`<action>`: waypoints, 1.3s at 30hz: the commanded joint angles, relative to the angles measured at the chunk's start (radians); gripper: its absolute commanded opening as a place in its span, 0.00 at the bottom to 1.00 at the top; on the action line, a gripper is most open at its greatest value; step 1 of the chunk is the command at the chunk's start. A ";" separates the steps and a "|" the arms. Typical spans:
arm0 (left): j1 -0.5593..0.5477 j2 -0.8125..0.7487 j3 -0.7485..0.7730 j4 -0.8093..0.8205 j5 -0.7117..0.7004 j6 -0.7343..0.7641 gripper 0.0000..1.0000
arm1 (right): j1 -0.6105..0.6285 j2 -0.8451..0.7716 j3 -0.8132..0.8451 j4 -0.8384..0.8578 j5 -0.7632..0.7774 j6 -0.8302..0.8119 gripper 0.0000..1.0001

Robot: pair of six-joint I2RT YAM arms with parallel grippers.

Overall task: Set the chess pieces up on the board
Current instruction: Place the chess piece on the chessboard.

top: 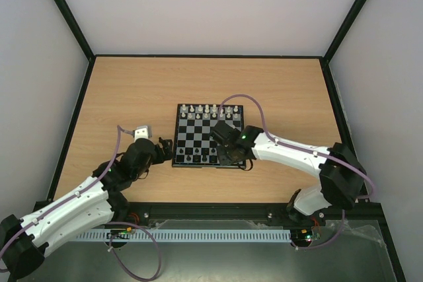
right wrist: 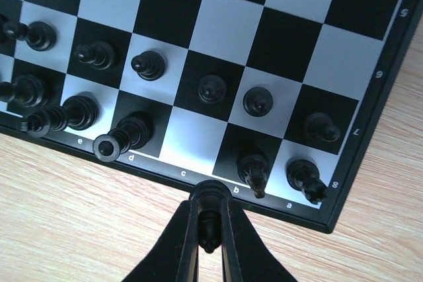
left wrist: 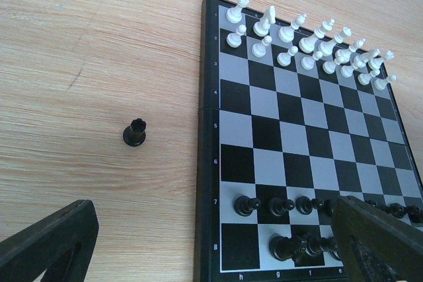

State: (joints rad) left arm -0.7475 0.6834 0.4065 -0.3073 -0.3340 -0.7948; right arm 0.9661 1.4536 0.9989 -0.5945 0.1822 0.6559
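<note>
The board (top: 198, 135) lies mid-table, with white chess pieces (top: 205, 110) in its two far rows and black ones (top: 195, 155) along the near rows. My right gripper (right wrist: 210, 219) is shut on a small black piece (right wrist: 210, 228), held over the board's near rim (right wrist: 165, 176) between the c and b marks. The light c corner-row square (right wrist: 192, 140) is bare. My left gripper (left wrist: 211, 255) hangs open beside the board's left edge. One black piece (left wrist: 135, 131) stands alone on the wood left of the board (left wrist: 291, 143). The h corner square (left wrist: 240, 246) is bare.
A wooden table (top: 132, 90) is ringed by a black frame (top: 205, 56) and pale walls. The right arm's purple cable (top: 254, 107) loops over the board's far right corner. A perforated rail (top: 211, 234) runs along the near edge by the arm bases.
</note>
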 commanded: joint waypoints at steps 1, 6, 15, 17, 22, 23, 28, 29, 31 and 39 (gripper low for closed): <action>-0.003 0.009 0.011 0.016 -0.023 -0.010 0.99 | 0.012 0.048 0.009 -0.003 -0.011 -0.010 0.02; -0.001 0.011 0.008 0.018 -0.023 -0.011 0.99 | 0.013 0.089 0.015 0.039 -0.015 -0.013 0.02; -0.003 0.008 -0.001 0.025 -0.021 -0.015 0.99 | 0.013 0.154 0.042 0.065 0.002 -0.018 0.02; -0.003 0.009 -0.003 0.025 -0.020 -0.015 1.00 | 0.014 0.166 0.050 0.066 0.004 -0.017 0.02; -0.003 0.008 -0.007 0.027 -0.020 -0.015 0.99 | 0.014 0.186 0.062 0.067 0.008 -0.017 0.03; -0.003 0.008 -0.008 0.027 -0.021 -0.015 0.99 | 0.013 0.188 0.063 0.067 0.008 -0.017 0.03; -0.003 0.019 -0.011 0.031 -0.028 -0.015 0.99 | 0.013 0.189 0.059 0.066 0.010 -0.017 0.08; -0.001 0.025 -0.009 0.032 -0.030 -0.016 0.99 | 0.014 0.189 0.059 0.066 0.010 -0.017 0.10; -0.001 0.038 -0.011 0.034 -0.036 -0.018 0.99 | 0.013 0.185 0.056 0.062 0.007 -0.017 0.13; 0.010 0.125 0.009 0.048 -0.060 -0.034 0.99 | 0.014 0.107 0.040 0.059 -0.006 -0.031 0.32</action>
State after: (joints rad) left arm -0.7464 0.7681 0.4065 -0.2943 -0.3534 -0.8139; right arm 0.9710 1.6226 1.0393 -0.5026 0.1780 0.6392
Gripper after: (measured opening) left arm 0.995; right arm 0.299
